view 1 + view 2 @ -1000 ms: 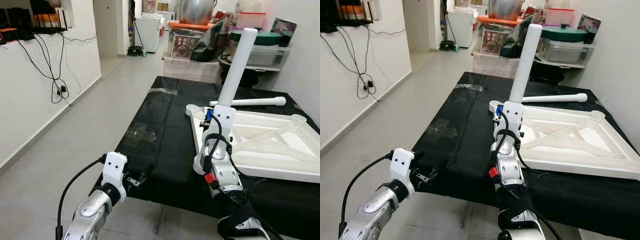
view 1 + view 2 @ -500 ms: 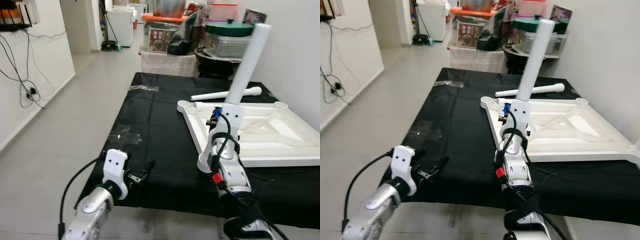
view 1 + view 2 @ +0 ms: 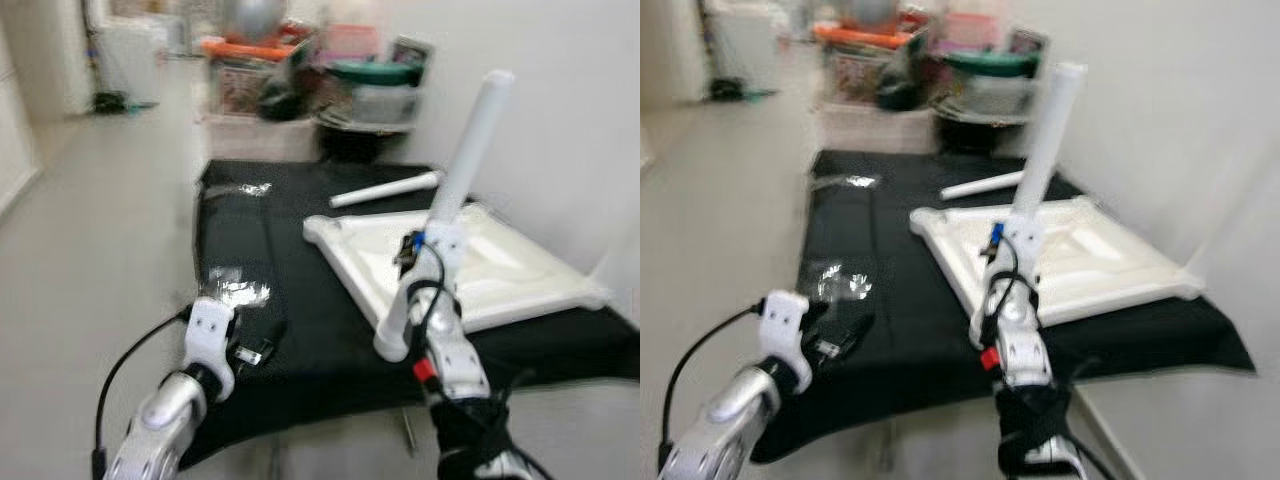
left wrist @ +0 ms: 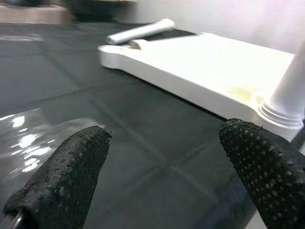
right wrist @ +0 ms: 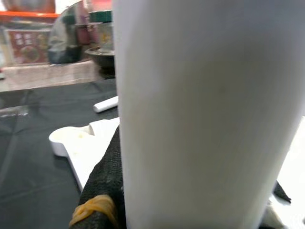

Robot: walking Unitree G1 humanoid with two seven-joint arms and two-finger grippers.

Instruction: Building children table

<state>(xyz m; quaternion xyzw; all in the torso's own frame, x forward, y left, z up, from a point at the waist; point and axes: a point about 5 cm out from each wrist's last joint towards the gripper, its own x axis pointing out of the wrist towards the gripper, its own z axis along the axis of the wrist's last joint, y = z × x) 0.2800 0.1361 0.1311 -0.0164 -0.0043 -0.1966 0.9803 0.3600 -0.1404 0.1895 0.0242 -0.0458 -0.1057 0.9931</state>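
Note:
An upside-down white table top (image 3: 500, 270) lies on the black-covered table (image 3: 240, 220). At its near corner a white table leg (image 3: 470, 150) stands up, slightly tilted, with my right gripper (image 3: 428, 248) shut on its lower part. In the right wrist view the leg (image 5: 200, 119) stands right against a black finger (image 5: 107, 176). A second white leg (image 3: 385, 188) lies flat beyond the top. My left gripper (image 3: 262, 345) hovers open over the table's near left part. Its fingers (image 4: 62, 176) are spread wide and hold nothing.
A shiny patch of clear film (image 3: 235, 290) lies on the black cover near my left gripper. Pots, lids and boxes (image 3: 370, 85) crowd the far end. A white wall (image 3: 580, 120) runs close along the right; open floor (image 3: 80, 230) lies to the left.
The whole picture has swung and blurred, so the camera has moved. Both arms keep their pose: the right still grips the upright leg, the left stays open.

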